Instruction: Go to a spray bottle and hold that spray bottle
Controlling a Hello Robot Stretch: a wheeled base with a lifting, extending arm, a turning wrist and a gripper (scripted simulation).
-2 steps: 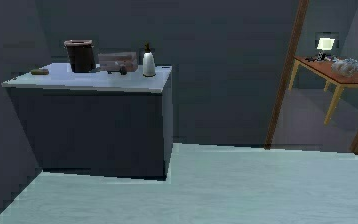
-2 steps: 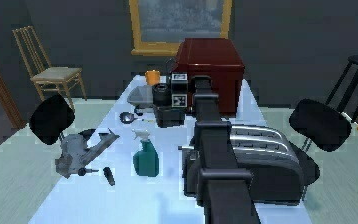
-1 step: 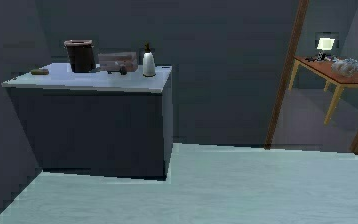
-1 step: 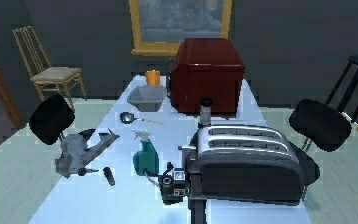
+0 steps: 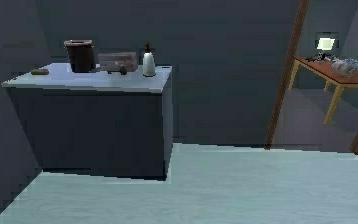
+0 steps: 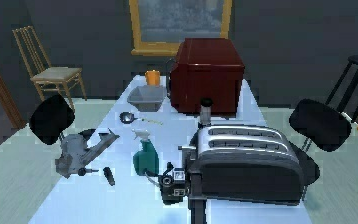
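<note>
- Toaster (image 6: 245,160) sits on the table (image 6: 172,135), dark red box (image 6: 209,72) behind it.
- Grey tray (image 6: 147,96) lies beside the box.
- Wooden chair (image 6: 49,68) stands by the wall.
- Pot (image 5: 80,55) stands on a dark cabinet (image 5: 87,130).

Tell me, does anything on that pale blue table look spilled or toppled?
No spill shows. A grey metal object lies flat near the edge of the pale blue table; the green spray bottle and silver toaster seem upright.

Pretty dim room: dark blue-grey walls (image 5: 227,60), pale greenish floor (image 5: 237,185). A dark cabinet (image 5: 97,125) with a light top stands by the wall. Right of it there's a wooden doorframe (image 5: 287,75), with a wooden side table (image 5: 332,72) past it. Side view shows a pale table (image 6: 112,108), a wooden chair (image 6: 49,72), a left black chair (image 6: 50,118), a right black chair (image 6: 322,125) and a gold-framed panel (image 6: 182,22), maybe a window.
</note>
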